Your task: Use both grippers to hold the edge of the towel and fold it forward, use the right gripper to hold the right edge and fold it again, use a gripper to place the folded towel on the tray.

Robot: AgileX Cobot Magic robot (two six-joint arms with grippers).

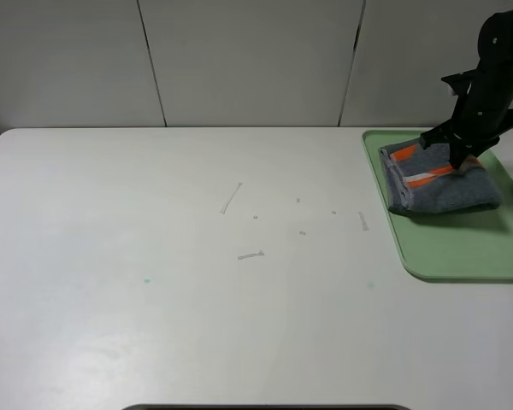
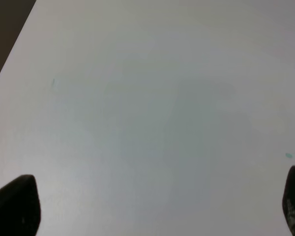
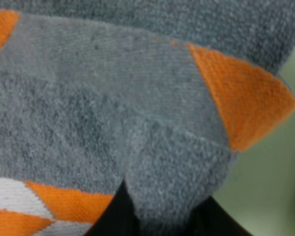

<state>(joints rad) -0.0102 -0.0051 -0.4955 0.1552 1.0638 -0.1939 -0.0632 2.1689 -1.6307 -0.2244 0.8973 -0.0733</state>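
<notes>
The left gripper (image 2: 152, 206) hovered spread wide over the bare white table (image 1: 171, 282). Farther back, the folded grey towel (image 1: 440, 184) (orange and white patches) lay on the green tray (image 1: 462, 256), the right gripper (image 1: 458, 161) pinching its fabric.

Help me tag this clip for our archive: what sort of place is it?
Probably a lab or test bench, not a home: a bare white table against plain white wall panels, a black robot gripper on a folded grey-and-orange towel in a light green plastic tray.
</notes>
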